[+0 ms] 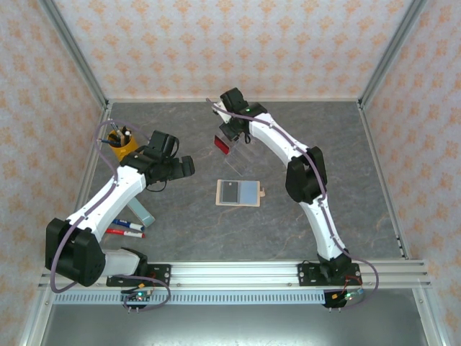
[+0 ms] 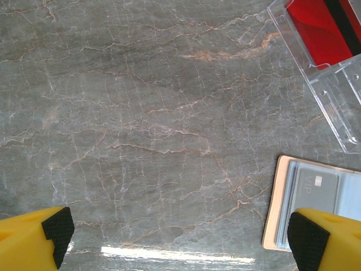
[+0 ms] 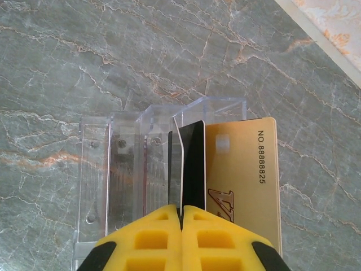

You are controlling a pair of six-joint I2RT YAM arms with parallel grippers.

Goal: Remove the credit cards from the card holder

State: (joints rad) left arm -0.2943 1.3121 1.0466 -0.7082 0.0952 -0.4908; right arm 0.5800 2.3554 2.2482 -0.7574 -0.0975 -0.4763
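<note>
pinching the red card (image 2: pixel 316 25) in my closed right gripper (image 3: pixel 181 213) at the clear stand (image 3: pixel 113 169) beside the gold card (image 3: pixel 242 169); left gripper (image 2: pixel 181 234) wide open, empty; 1 grey card (image 2: pixel 316 189) is left in the card holder (image 2: pixel 272 214).

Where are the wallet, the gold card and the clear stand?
wallet (image 1: pixel 247 192): top external view, on its grey-blue pocket lining.
gold card (image 3: pixel 242 169): right wrist view, on its printed face.
clear stand (image 3: pixel 121 169): right wrist view, on an empty slot.
</note>
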